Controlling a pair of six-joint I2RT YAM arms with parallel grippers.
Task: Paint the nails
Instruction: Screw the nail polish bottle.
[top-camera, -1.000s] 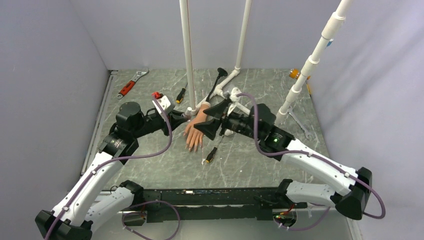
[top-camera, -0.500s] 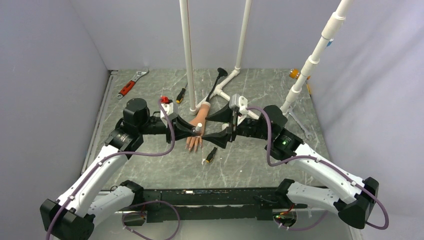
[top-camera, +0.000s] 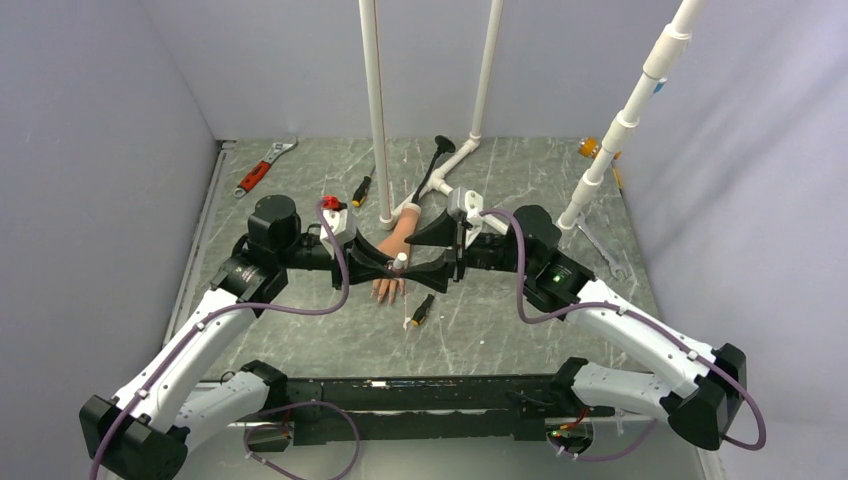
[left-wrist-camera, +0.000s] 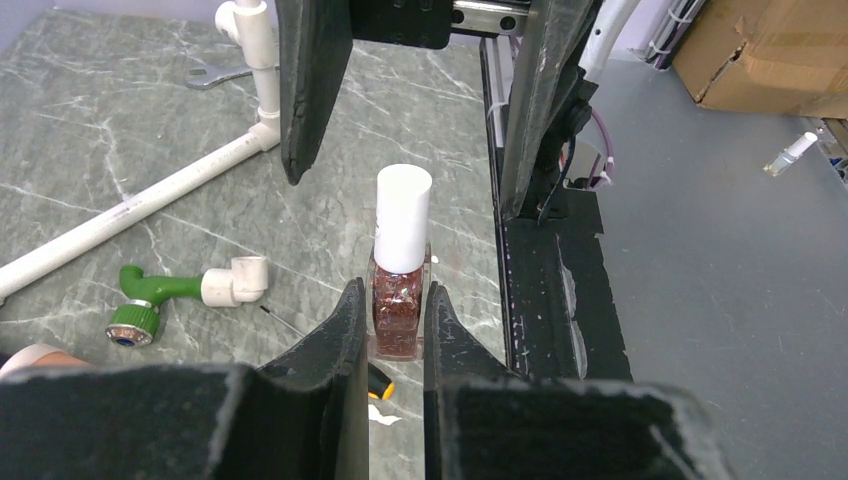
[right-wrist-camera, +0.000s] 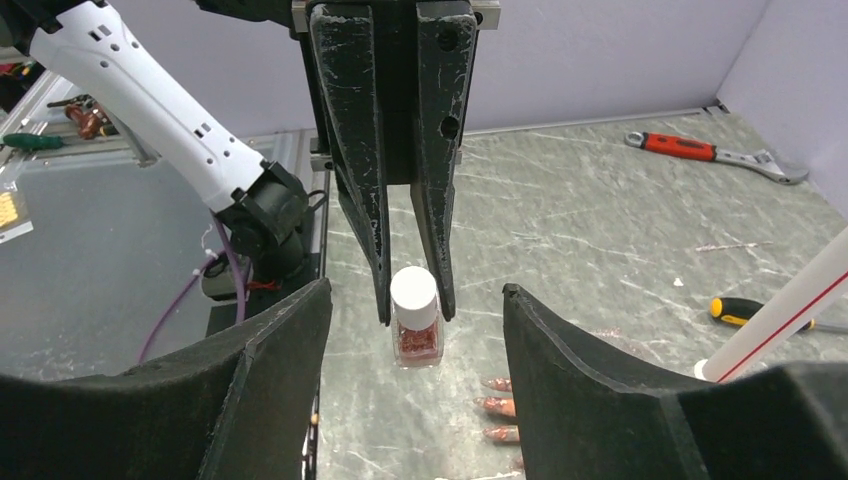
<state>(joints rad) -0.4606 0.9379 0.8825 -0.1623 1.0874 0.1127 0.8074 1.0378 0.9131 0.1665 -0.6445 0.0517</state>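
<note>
Left pincer (left-wrist-camera: 396, 305) grips a polish bottle (right-wrist-camera: 416, 338) near the mannequin hand's (top-camera: 392, 245) nails (right-wrist-camera: 490, 405) at mid-surface (top-camera: 500, 320); right pincer (right-wrist-camera: 415, 292), jaws apart, faces the white cap (left-wrist-camera: 403, 215).

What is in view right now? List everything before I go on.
nail polish bottle: one, white cap over red glitter, upright in the left gripper.
mannequin hand: one, peach, flat mid-table, fingers toward the arms.
nails: three fingertips show, colour unclear, below the bottle in the right wrist view.
screwdrivers: two, black and yellow, one by the fingers, one farther back.
adjustable wrench: one, red handle, far left.
open-end wrench: one, silver, right side.
pipes: three upright, white, far half.
pipe fitting: one, green and white, on the table.
left gripper: one, black, shut on the bottle.
right gripper: one, black, open, fingers either side of the cap.
</note>
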